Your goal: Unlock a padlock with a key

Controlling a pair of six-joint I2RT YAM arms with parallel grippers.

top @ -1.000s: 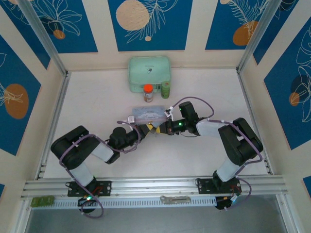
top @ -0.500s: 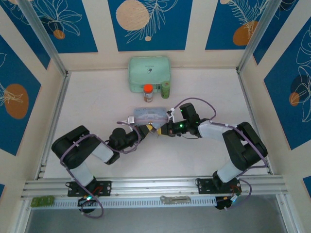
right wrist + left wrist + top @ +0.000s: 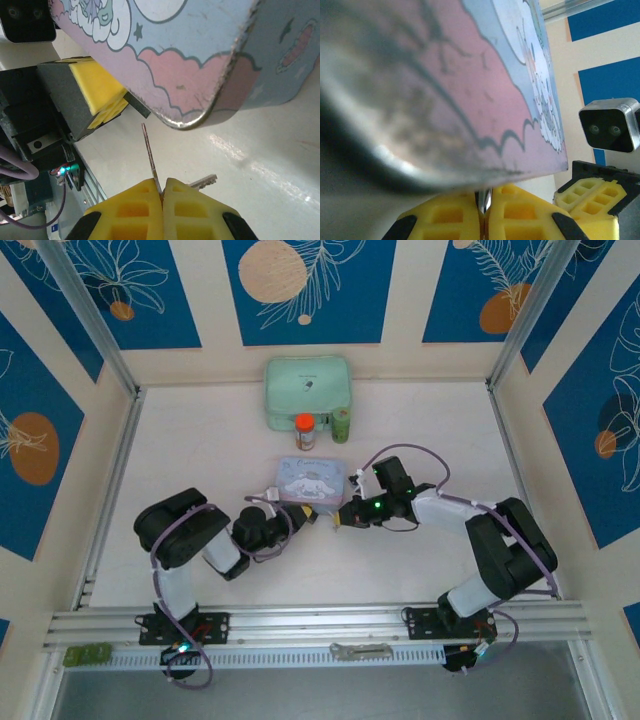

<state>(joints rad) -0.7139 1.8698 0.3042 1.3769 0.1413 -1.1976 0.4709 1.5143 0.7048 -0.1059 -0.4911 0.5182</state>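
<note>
Top view: the left gripper and right gripper face each other tip to tip across a small gap just beside the near edge of the light-blue tin; their jaw state cannot be told here. Left wrist view: its fingers are pressed together on a thin silvery sliver, seemingly the padlock, just under the tin's rim. Right wrist view: its fingers are clamped on the key, toothed blade jutting right above the table.

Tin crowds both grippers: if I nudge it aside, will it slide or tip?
The tin looks flat and low, so it should probably slide, not tip. Its thin rolled metal rim suggests it is stiff and likely light.
</note>
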